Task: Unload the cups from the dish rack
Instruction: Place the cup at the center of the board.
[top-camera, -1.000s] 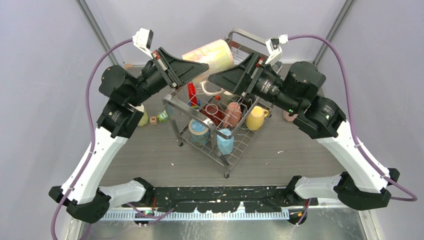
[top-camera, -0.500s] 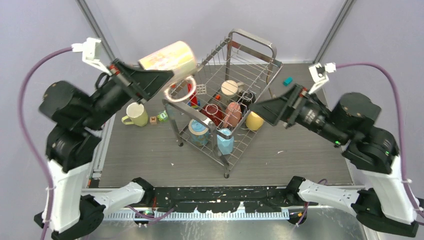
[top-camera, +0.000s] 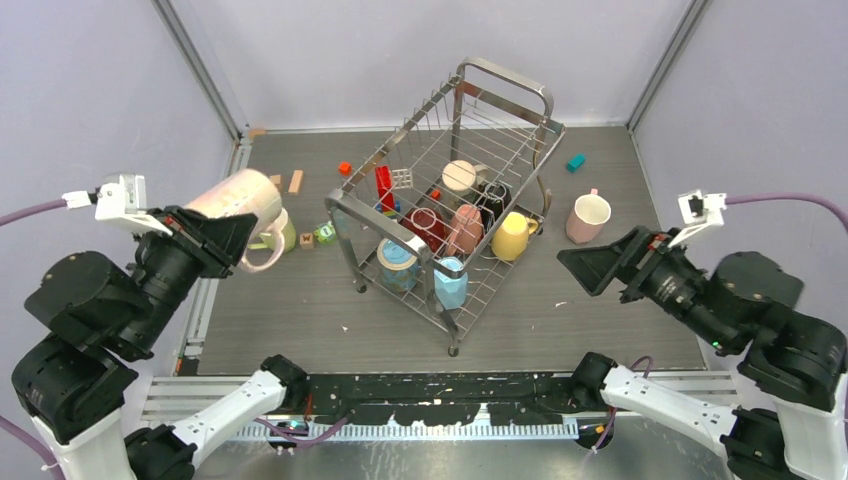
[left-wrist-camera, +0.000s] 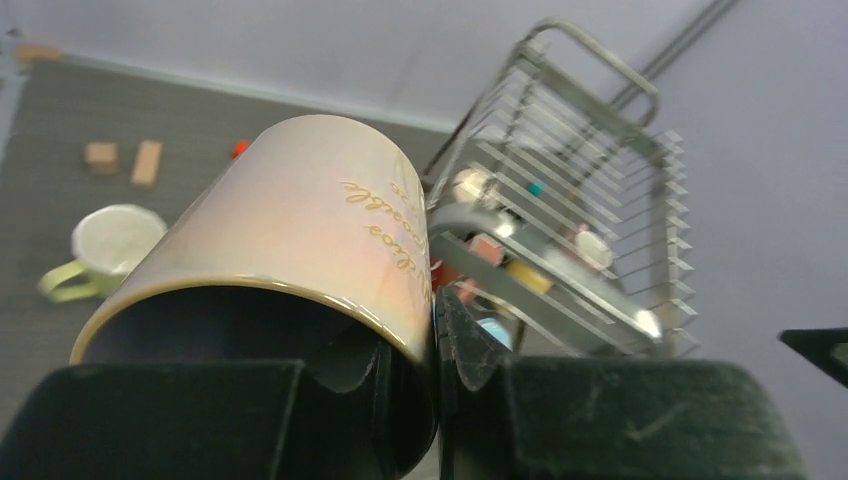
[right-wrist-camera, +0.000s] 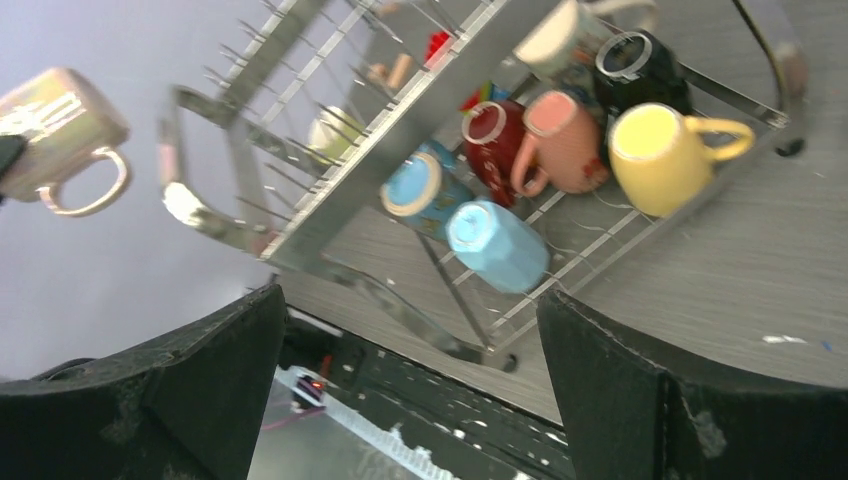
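Note:
The dish rack (top-camera: 505, 72) stands mid-table and holds several cups, among them a yellow one (top-camera: 511, 236), a dark red one (top-camera: 424, 226) and a light blue one (top-camera: 450, 283). My left gripper (top-camera: 240, 232) hangs left of the rack, shut on the rim of a pearly pink-cream cup (top-camera: 232, 198). The left wrist view shows that cup (left-wrist-camera: 300, 215) with one finger inside it and one outside, at the left gripper (left-wrist-camera: 435, 315). My right gripper (top-camera: 562, 258) is open and empty, right of the rack; through the right gripper (right-wrist-camera: 405, 295) the rack (right-wrist-camera: 430, 110) shows.
A pink cup (top-camera: 588, 217) stands on the table right of the rack. A pale green cup (top-camera: 283, 236) sits left of it, partly hidden behind the held cup. Small toy blocks lie about: teal (top-camera: 575, 162), orange (top-camera: 344, 167), wooden (top-camera: 295, 181).
The left arm has swung from above the rack out to the left and nearer, carrying the pearly cup. The right arm has drawn back to the right, still open, uncovering the pink cup.

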